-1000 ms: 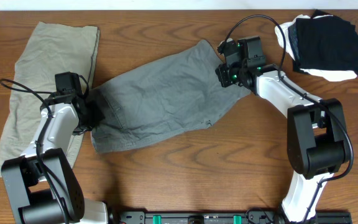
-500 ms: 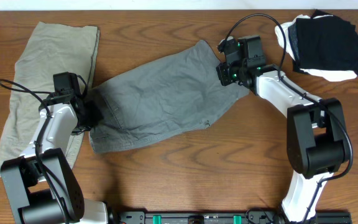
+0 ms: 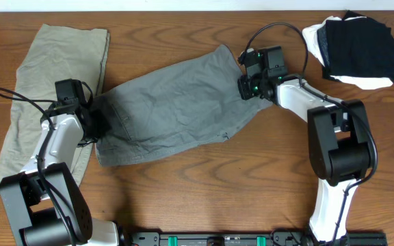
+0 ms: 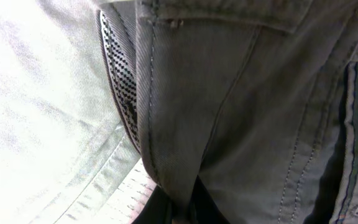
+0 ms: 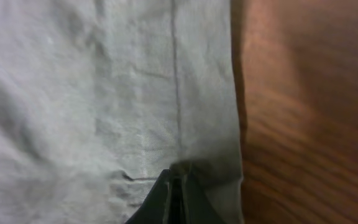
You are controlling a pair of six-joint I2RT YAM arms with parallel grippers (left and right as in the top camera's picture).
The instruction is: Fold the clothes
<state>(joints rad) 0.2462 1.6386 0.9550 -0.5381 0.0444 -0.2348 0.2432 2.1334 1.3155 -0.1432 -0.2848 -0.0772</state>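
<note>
The clothes, wrinkled grey shorts, lie spread slantwise across the middle of the table, from lower left to upper right. My left gripper is at their left, waistband end. In the left wrist view the left gripper is shut on a fold of the grey shorts, seams and a pocket edge showing. My right gripper is at the upper right leg end. In the right wrist view the right gripper is shut on the hem edge of the shorts, right beside bare wood.
A pale khaki garment lies flat at the far left, partly under the left arm, and also shows as the khaki garment in the left wrist view. A pile of black and white clothes sits at the back right corner. Bare wooden table lies in front.
The right gripper's jaws have closed fully on the hem. The right gripper has lowered, and the left gripper and the left end of the shorts have shifted slightly to the left.
</note>
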